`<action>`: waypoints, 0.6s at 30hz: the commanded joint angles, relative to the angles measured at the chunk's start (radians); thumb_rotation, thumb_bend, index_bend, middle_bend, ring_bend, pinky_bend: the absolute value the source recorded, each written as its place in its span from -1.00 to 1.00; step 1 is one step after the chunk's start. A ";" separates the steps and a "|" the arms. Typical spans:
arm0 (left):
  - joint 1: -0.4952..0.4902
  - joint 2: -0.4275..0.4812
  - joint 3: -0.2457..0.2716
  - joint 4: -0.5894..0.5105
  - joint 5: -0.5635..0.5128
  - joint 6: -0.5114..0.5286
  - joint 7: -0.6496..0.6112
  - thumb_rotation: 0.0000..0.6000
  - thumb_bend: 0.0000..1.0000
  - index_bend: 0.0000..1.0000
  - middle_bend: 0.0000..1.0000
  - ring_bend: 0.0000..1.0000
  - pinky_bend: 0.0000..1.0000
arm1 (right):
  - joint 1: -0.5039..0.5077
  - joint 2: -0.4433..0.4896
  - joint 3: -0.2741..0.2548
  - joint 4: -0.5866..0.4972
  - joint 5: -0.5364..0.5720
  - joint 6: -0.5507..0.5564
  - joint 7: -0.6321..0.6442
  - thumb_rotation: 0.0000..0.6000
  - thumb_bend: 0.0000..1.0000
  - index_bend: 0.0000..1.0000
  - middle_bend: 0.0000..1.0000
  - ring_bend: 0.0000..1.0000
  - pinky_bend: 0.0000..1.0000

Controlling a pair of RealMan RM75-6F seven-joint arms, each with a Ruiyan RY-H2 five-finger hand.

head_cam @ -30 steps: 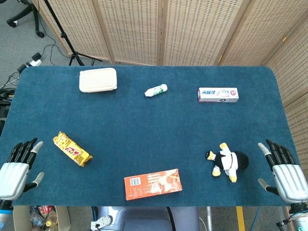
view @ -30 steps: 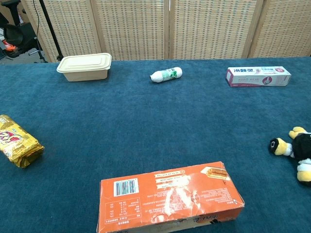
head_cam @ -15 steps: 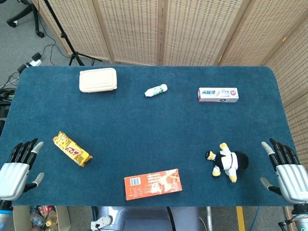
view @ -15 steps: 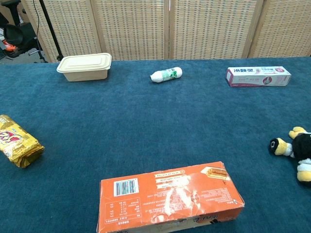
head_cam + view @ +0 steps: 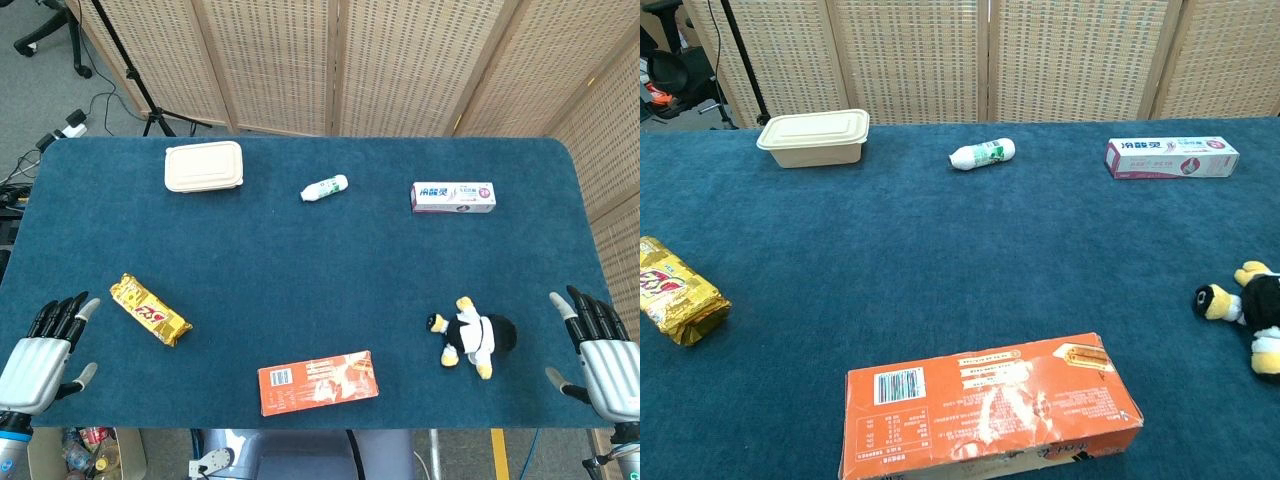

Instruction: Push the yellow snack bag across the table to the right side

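Observation:
The yellow snack bag (image 5: 150, 310) lies flat on the left part of the blue table, angled from upper left to lower right; the chest view shows the yellow snack bag (image 5: 674, 290) at its left edge. My left hand (image 5: 38, 354) hovers at the table's near left corner, a short way left of and below the bag, fingers apart and holding nothing. My right hand (image 5: 603, 356) is at the near right corner, fingers spread, also empty. Neither hand shows in the chest view.
An orange box (image 5: 318, 382) lies at the front centre. A plush penguin (image 5: 470, 336) lies at the front right. Further back are a cream lidded container (image 5: 204, 166), a small white bottle (image 5: 325, 187) and a toothpaste box (image 5: 453, 197). The table's front edge (image 5: 200, 424) is close to both hands.
Both hands have barely moved. The snack bag and the other objects have not moved.

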 commanded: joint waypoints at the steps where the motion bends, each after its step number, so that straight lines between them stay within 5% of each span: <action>1: -0.035 0.049 -0.002 -0.032 -0.066 -0.073 0.017 1.00 -0.40 -1.00 -1.00 -1.00 -0.99 | -0.001 0.000 0.000 0.000 -0.001 0.001 0.001 1.00 -0.53 -0.98 -1.00 -1.00 -0.84; 18: -0.197 0.119 -0.065 0.050 -0.325 -0.316 0.056 1.00 -0.40 -1.00 -1.00 -1.00 -0.99 | 0.003 -0.014 -0.001 0.007 -0.007 -0.009 -0.014 1.00 -0.53 -0.98 -1.00 -1.00 -0.84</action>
